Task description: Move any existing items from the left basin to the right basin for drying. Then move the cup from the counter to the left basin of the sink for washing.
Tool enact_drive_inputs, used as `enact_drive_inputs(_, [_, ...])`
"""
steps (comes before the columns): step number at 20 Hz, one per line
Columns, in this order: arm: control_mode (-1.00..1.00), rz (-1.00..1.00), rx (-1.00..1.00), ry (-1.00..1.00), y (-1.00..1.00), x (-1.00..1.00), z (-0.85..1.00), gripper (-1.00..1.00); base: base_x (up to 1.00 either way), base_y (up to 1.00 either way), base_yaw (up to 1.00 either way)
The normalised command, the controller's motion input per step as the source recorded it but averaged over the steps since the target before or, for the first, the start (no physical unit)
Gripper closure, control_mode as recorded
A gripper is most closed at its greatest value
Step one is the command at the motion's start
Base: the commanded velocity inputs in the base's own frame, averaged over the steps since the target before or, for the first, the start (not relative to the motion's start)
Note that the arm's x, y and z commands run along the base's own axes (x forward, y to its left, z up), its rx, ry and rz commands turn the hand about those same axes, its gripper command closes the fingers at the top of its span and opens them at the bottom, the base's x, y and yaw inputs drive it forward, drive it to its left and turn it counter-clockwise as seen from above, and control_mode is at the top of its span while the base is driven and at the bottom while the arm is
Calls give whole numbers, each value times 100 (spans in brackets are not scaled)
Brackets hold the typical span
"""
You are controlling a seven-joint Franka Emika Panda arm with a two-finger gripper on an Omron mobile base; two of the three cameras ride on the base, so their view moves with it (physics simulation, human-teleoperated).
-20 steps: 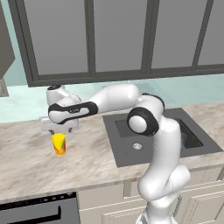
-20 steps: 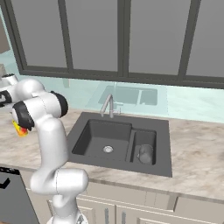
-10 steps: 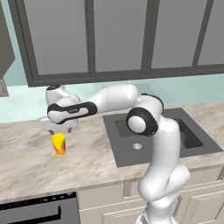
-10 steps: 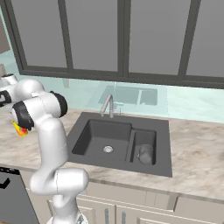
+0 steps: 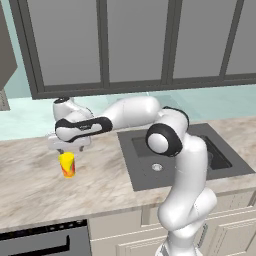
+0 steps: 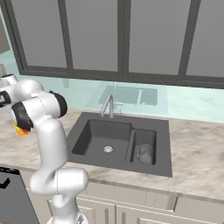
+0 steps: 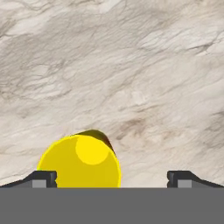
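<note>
Hovering over the table (image 5: 30, 185) in the left base view, the pincer (image 5: 68, 149) hangs just above the yellow cup (image 5: 67, 164). Right base view: the dark grey cylinder (image 6: 145, 153) sits in the right basin (image 6: 146, 138), far from the pincer. Hand view: the pincer's fingertips (image 7: 43, 178) stand spread wide, the cup's rim beside one.

Kitchen, sink (image 6: 162, 144), marble counter (image 5: 35, 185), cabinets (image 6: 92, 35)

The sink (image 5: 175, 155) and counter (image 5: 35, 185) are viewed obliquely from both rear sides, while the counter is seen closely, straight down, beneath the gripper (image 7: 112, 177).
</note>
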Motion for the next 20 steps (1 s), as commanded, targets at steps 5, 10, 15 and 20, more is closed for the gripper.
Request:
enact_drive_inputs(5, [-100,0,0,-2,-11,-7,-1,-100,0,0,0])
enact_drive_inputs(10, [-100,0,0,0,-1,-3,-7,-100,0,0,0])
enact_drive_inputs(15, [-100,0,0,0,0,0,-11,-100,0,0,0])
enact_drive_inputs(20, [-100,0,0,0,0,0,-13,-100,0,0,0])
